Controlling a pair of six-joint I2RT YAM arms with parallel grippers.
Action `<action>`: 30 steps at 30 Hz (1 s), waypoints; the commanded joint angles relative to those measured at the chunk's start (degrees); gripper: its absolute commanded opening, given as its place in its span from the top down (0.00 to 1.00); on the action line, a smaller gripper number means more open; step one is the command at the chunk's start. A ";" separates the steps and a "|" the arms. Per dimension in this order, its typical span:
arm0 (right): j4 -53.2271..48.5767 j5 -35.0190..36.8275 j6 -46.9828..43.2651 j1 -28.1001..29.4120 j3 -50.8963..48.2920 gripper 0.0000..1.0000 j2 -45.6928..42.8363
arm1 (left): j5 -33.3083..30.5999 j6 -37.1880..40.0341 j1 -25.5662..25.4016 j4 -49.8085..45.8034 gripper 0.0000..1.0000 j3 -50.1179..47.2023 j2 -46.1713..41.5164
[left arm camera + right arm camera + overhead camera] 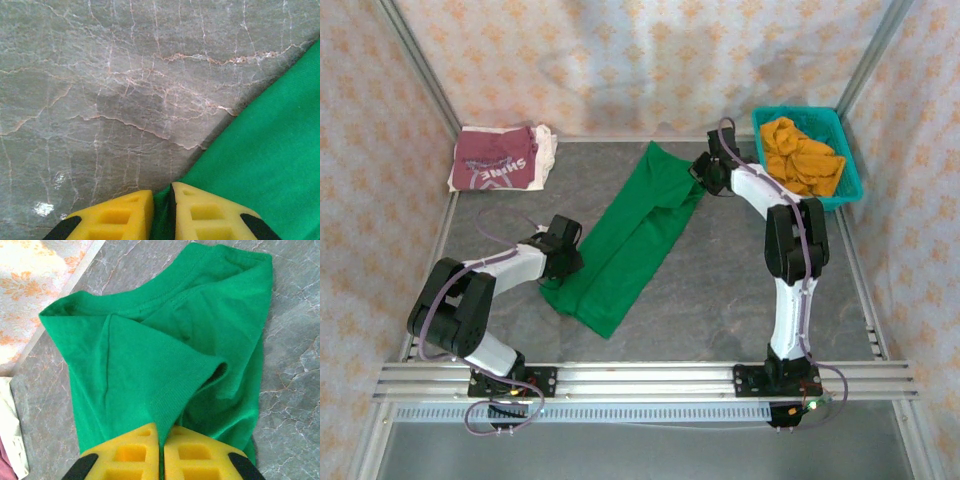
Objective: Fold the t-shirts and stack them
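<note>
Green t-shirt (630, 235), maroon t-shirt (498, 160): two; basket (847, 180): one; orange cloth (802, 155): perhaps one.

The desk (730, 290) is grey, stone-patterned, with pale cream veining. The green t-shirt (630, 245) is plain bright green, no print. The maroon t-shirt (498, 160) carries white lettering and lies on a white cloth. The basket (800, 111) is teal mesh; the cloth (800, 155) in it is mustard orange. My left gripper (161, 200) and right gripper (161, 440) are yellow with black corners. The walls (620, 50) show an orange floral print on cream.
</note>
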 commanded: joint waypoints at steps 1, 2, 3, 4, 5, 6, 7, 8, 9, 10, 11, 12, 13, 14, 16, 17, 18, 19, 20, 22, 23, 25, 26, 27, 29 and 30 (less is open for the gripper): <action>-1.91 2.27 0.16 -0.68 1.30 0.95 2.69 | -1.07 -1.02 -0.35 -4.66 0.82 -2.67 3.56; -1.85 3.02 0.15 -0.66 1.24 0.95 2.84 | -1.20 -1.12 -0.35 -4.81 0.81 -2.76 3.31; -2.04 3.91 0.02 -0.73 1.35 0.95 2.93 | -1.28 -1.13 -0.35 -4.90 0.81 -2.87 2.98; -2.53 4.88 -0.30 -0.69 1.52 0.94 3.05 | -1.43 -1.22 -0.34 -4.95 0.81 -3.08 2.72; -3.21 5.74 -0.60 -0.75 1.73 0.95 3.24 | -1.52 -1.27 -0.35 -5.01 0.81 -3.14 2.51; -3.94 6.62 -0.81 -0.84 1.91 0.94 3.58 | -1.64 -1.31 -0.39 -5.02 0.81 -3.22 2.39; -4.47 7.16 -0.85 -0.99 1.97 0.94 3.84 | -1.60 -1.31 -0.35 -4.95 0.81 -3.23 2.30; -4.37 7.05 -0.65 -1.23 1.72 0.95 4.15 | -1.65 -1.40 -0.33 -4.92 0.81 -3.22 2.42; -3.51 6.40 -0.35 -1.52 1.41 0.95 4.29 | -1.65 -1.40 -0.35 -4.80 0.81 -3.22 2.43; -3.01 5.89 -0.20 -1.71 1.46 0.95 4.48 | -1.57 -1.40 -0.34 -4.71 0.81 -3.22 2.60; -3.29 5.63 -0.17 -1.81 2.33 0.94 4.85 | -1.56 -1.35 -0.37 -4.58 0.81 -3.15 2.76; -4.17 5.62 -0.40 -1.85 3.39 0.93 5.24 | -1.56 -1.31 -0.35 -4.65 0.81 -2.90 3.14; -4.54 5.28 -0.48 -1.81 4.20 0.91 5.52 | -1.43 -1.23 -0.35 -4.66 0.81 -2.71 3.43; -4.48 4.47 -0.70 -1.87 4.91 0.88 5.80 | -1.39 -1.13 -0.35 -4.75 0.81 -2.45 3.65; -4.29 3.38 -0.95 -1.81 5.85 0.81 5.87 | -1.38 -1.22 -0.35 -4.58 0.81 -2.34 3.82; -3.52 2.93 -1.11 -1.86 5.80 0.78 5.61 | -1.34 -1.22 -0.35 -4.44 0.81 -2.39 3.79; -3.31 2.82 -1.28 -1.81 5.94 0.76 5.41 | -1.37 -1.22 -0.35 -4.40 0.81 -2.42 3.82; -3.83 2.90 -1.69 -1.80 6.48 0.73 5.31 | -1.38 -1.22 -0.35 -4.46 0.81 -2.43 3.76; -4.78 2.90 -2.21 -1.80 7.00 0.73 5.13 | -1.38 -1.18 -0.35 -4.47 0.81 -2.43 3.73; -4.47 2.67 -2.52 -1.85 5.88 0.75 3.87 | -1.39 -1.03 -0.33 -4.53 0.81 -2.35 3.58; -3.92 2.15 -2.56 -1.85 4.78 0.75 2.97 | -1.39 -1.02 -0.35 -4.57 0.81 -2.34 3.57; -2.81 0.99 -2.73 -1.77 2.26 0.75 1.06 | -1.47 -0.96 -0.35 -4.57 0.81 -2.34 3.55; -2.41 0.28 -2.74 -1.75 0.87 0.75 -0.05 | -1.41 -0.96 -0.35 -4.57 0.81 -2.28 3.59; -2.27 -0.77 -2.96 -1.57 -0.16 0.75 -1.11 | -1.39 -0.96 -0.35 -4.64 0.81 -2.19 3.72; -3.37 -2.15 -3.60 -1.09 -1.12 0.75 -2.59 | -1.47 -0.80 -0.35 -5.00 0.81 -1.73 3.75; -4.24 -2.49 -3.70 -0.85 -1.90 0.75 -3.21 | -1.47 -0.78 -0.35 -5.18 0.81 -1.48 3.67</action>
